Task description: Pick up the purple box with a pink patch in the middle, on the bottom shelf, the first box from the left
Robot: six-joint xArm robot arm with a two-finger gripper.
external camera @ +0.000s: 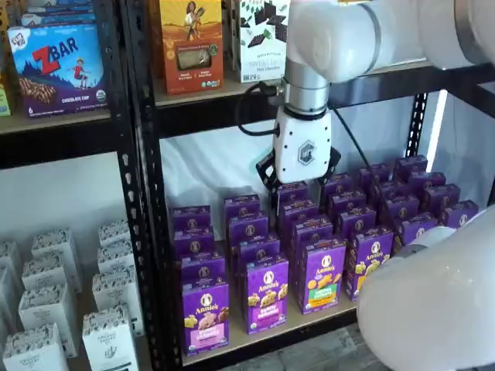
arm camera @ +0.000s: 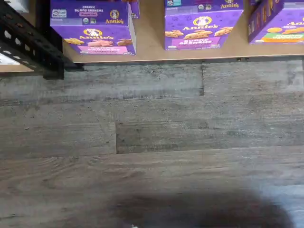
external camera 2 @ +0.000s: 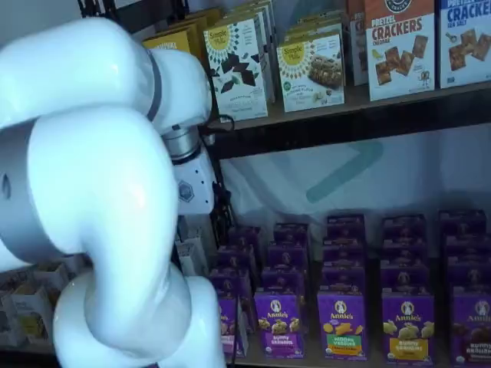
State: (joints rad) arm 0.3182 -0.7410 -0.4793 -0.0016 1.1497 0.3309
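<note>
The purple box point(arm camera: 93, 28) with a pink band stands at the front left corner of the bottom shelf point(arm camera: 152, 50), next to the rack post. In a shelf view the purple box point(external camera: 205, 313) heads the leftmost row. My gripper point(external camera: 300, 185) hangs above the middle rows, behind and to the right of that box and well above the shelf edge point(external camera: 309, 323). Its two black fingers point(external camera: 267, 176) stand apart with nothing between them, so it is open. In a shelf view the purple box point(external camera 2: 229, 326) is partly hidden by my arm point(external camera 2: 100, 199), and only one finger shows.
Beside it stand like purple boxes, one with a purple band point(arm camera: 202, 28) and one with a green band point(arm camera: 280, 28). A black rack post point(arm camera: 33, 42) is at the shelf's left end. Grey plank floor point(arm camera: 152, 142) lies in front. White boxes point(external camera: 54, 309) fill the neighbouring rack.
</note>
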